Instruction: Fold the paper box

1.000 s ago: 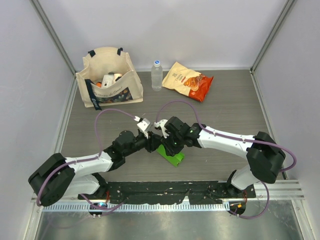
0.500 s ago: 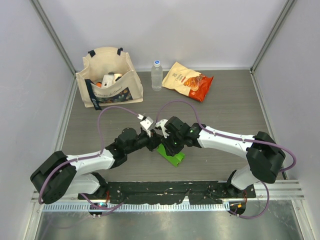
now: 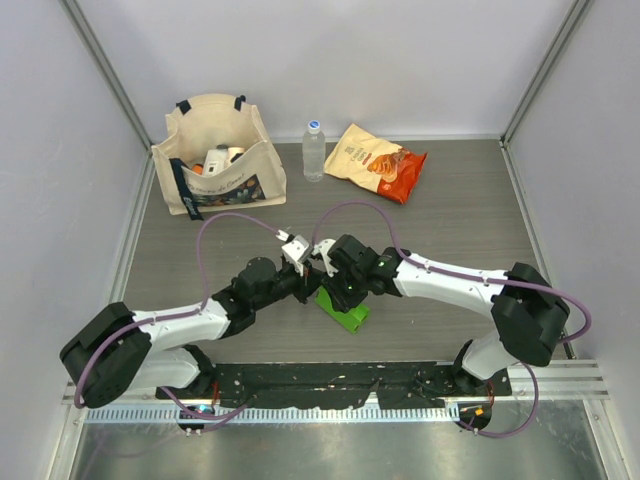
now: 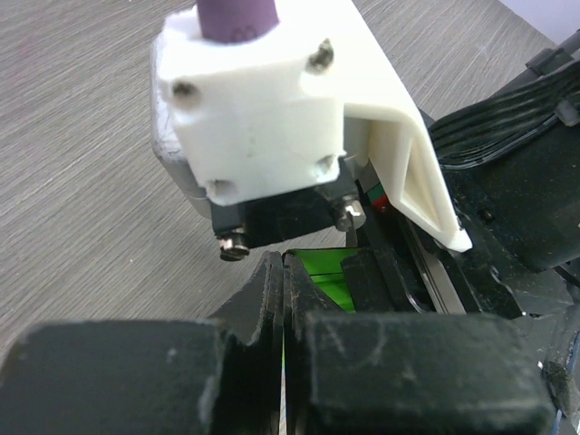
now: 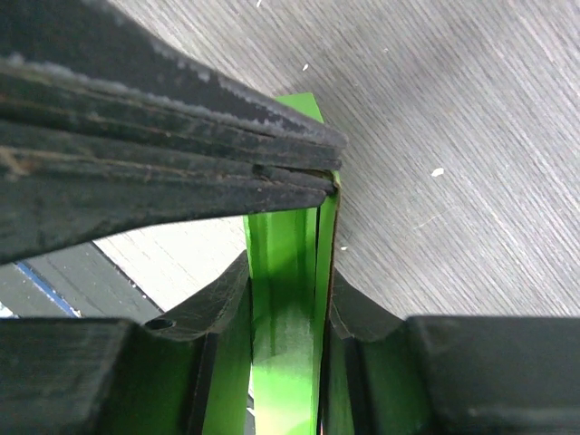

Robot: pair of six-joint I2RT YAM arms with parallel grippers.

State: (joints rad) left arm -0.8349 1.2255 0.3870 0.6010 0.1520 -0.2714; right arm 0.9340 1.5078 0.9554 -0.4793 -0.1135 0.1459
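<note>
The right hand (image 5: 283, 308) is clamped on the bright green paper box (image 5: 281, 245) of thin card: its two black fingers (image 5: 222, 308) press on the two sides of a narrow folded part, which stands on edge between them. The left hand (image 4: 284, 272) comes in from the other side with its two fingers pressed together. Their tips meet the far upper edge of the paper box, just past the right hand's fingers. I cannot tell if a flap is pinched between them. From above, both hands meet over the middle of the dark grey wood-grain counter (image 3: 450, 200), and one green end of the paper box shows on the near side of the right hand, low by the counter. Well beyond the hands stand a clear plastic water bottle (image 3: 314, 152) with a blue cap, an orange snack bag (image 3: 377, 160) lying flat to its right, and a cream cloth tote bag (image 3: 218, 155) with things inside, beyond the left hand.
</note>
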